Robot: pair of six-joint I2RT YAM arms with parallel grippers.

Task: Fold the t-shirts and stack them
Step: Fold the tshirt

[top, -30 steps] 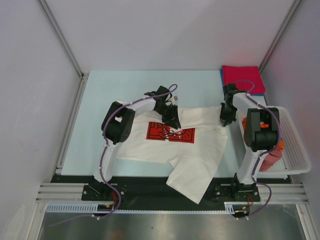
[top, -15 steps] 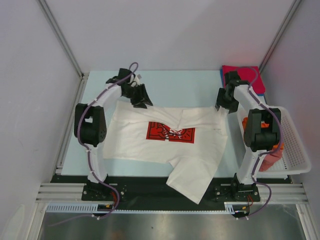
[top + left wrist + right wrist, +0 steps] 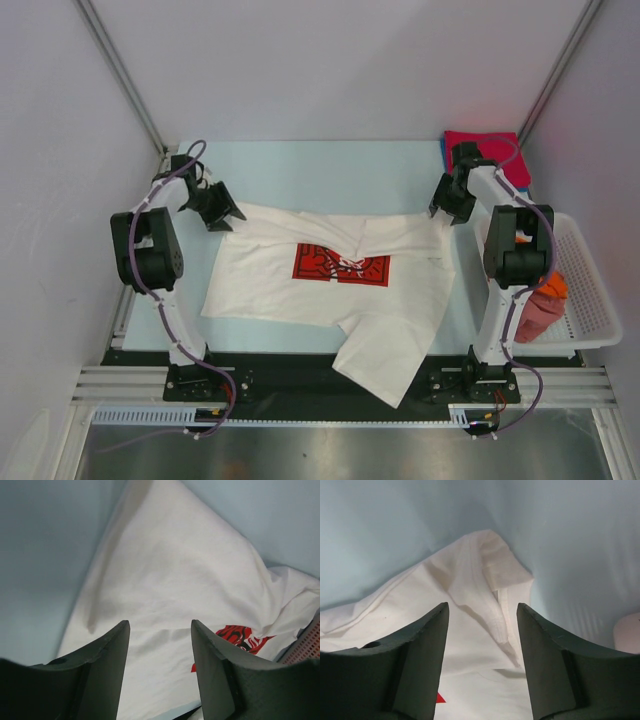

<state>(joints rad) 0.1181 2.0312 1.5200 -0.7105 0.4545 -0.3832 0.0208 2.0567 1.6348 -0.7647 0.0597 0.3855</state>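
Top external: left tool (image 3: 226,211), right tool (image 3: 441,207) outstretched, agape.

Swung left gripper (image 3: 228,216) off logo (image 3: 340,265), out to far-left corner of shirt (image 3: 300,295). Jaws parted there, nothing between. Drew right gripper (image 3: 438,211) slightly farther back at far-right corner, also opened from near-closed.

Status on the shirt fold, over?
Both jaws open, empty, above the far corners. White t-shirt spread print-up, near part overhanging table edge. Nothing on it.
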